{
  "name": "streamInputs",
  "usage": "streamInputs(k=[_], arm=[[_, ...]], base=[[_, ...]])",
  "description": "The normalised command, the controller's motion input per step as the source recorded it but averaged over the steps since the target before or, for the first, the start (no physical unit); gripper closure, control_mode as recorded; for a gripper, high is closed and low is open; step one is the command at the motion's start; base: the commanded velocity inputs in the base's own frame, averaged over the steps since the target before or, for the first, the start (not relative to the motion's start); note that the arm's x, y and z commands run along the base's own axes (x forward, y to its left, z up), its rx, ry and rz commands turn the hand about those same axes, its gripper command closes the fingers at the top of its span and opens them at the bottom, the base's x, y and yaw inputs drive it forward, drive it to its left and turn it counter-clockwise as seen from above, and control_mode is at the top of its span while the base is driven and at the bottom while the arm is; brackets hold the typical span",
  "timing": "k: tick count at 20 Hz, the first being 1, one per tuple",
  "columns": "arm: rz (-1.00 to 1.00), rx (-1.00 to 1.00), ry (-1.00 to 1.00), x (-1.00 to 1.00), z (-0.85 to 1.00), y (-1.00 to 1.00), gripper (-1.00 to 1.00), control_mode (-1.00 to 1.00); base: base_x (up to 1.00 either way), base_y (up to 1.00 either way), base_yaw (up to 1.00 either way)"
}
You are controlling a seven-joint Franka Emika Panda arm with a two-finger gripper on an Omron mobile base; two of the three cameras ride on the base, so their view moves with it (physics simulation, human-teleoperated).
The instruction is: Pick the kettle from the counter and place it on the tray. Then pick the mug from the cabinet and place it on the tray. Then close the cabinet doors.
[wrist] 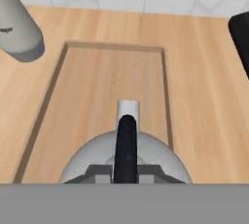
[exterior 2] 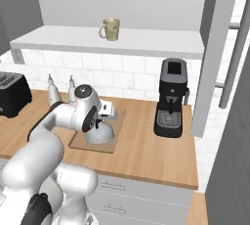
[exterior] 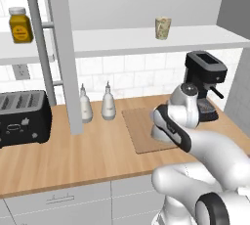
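Closed tight around the kettle's thin dark arched handle, the claw (wrist: 125,172) has its two finger tips pinched in from either side of the bar, seen from straight above in the hand view. The kettle (wrist: 127,162), a squat pale grey dome, is over the near end of the tray (wrist: 92,96), with its short spout pointing toward the tiled back wall; whether its base touches the board or hangs just above it cannot be told.

From the right base view the kettle (exterior 2: 100,132) shows below the wrist on the tan tray (exterior 2: 80,143), which lies flat on the wooden tabletop (exterior 2: 146,150). From the left base view the white arm covers most of the kettle (exterior: 157,133), leaving a sliver of grey at the right part of the tray (exterior: 139,131).

Two slim-necked whitish bottles (exterior: 96,103) stand side by side near the back wall, just left of the tray. A black toaster (exterior: 22,117) sits well to their left, and a black coffee machine (exterior 2: 171,104) stands on the other side of the tray, apart from it.

Above, the cabinet (exterior: 146,40) is open, and the cream mug (exterior 2: 110,29) stands upright on its white shelf with its handle turned to the left in the right base view. A yellow jar (exterior: 20,25) with a white lid rests on a shelf further left. One cabinet door (exterior: 63,53) swings out toward the camera, edge on, with its silver bar handle (exterior: 41,48) beside it.
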Motion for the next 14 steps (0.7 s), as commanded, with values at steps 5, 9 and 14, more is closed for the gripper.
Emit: streamInputs(k=[5, 9, 14], arm=[[0.0, 0.0, -0.09, 0.56, 0.06, 0.29, 1.0, -1.0], [0.0, 0.0, -0.05, 0.61, 0.1, 0.21, 1.0, -1.0], [0.0, 0.0, 0.0, 0.7, 0.08, 0.13, 1.0, -1.0]], base=[[0.0, 0.0, 0.0], [0.0, 0.0, 0.0], [0.0, 0.0, 0.0]])
